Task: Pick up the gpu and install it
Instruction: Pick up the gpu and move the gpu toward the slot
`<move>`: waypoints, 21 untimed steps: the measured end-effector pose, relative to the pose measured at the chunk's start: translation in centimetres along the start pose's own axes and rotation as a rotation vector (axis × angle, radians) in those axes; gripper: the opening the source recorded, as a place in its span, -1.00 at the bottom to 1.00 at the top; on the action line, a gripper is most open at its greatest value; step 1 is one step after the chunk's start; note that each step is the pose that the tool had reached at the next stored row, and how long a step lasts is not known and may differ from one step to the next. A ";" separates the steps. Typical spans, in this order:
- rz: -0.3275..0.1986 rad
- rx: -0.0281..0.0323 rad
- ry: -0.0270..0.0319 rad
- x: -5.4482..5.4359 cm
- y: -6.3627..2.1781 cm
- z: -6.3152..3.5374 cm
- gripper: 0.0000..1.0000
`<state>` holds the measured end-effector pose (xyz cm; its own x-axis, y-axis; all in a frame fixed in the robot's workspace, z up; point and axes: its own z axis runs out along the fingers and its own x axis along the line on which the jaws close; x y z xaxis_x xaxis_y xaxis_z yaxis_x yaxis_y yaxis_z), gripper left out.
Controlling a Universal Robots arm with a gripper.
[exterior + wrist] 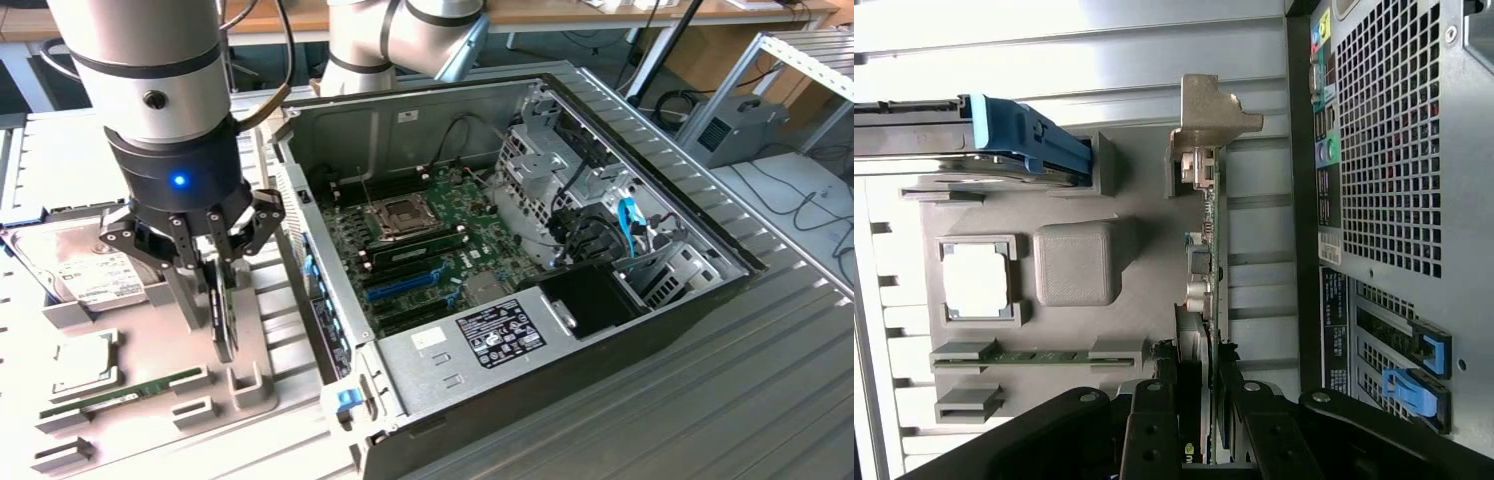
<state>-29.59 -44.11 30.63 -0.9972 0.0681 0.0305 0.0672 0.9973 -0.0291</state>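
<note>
Ribbed metal desk (747,400) carries the work, with cluttered benches, cables and a second arm (400,40) behind; on it a computer case (601,350) lies on its side, its inside open upward and the green circuit board (427,250) with its blue slots (400,285) exposed.

Edges and room: a grey holder tray (260,390) (218,335) sits just beside the case wall on the exterior view's left; the arm stands over the tray, and the claw reaches down at the tray edge nearest the case.

Task item: the graphics card (1211,250) hangs on edge above the tray; the claw's fingers (1154,430) lie against both faces of the card, pinching it; the card's lower edge appears clear of its holder.

On the tray: a hard drive (94,270), a processor chip (80,365) and a green memory stick (120,393), all well apart from the claw.

Writing: the drive's white label and a black-and-white sticker (501,335) inside the case both carry print too small to read.

Differences between views: the wrist view gives the card edge-on with its silvery bracket (1209,110) at the far end, and the case's back panel (1394,150) with grille, coloured ports and blue clips (1419,390); the exterior view gives the case interior.
</note>
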 end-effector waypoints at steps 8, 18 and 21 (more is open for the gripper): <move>0.000 0.0000 0.0001 0.0 -0.01 -0.24 -0.47; 0.000 0.0000 0.0001 0.0 -0.02 -0.64 -0.47; 0.000 0.0001 0.0001 0.0 -0.02 -0.77 -0.47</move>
<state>-29.59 -44.11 31.40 -0.9972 0.0681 0.0306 0.0672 0.9973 -0.0291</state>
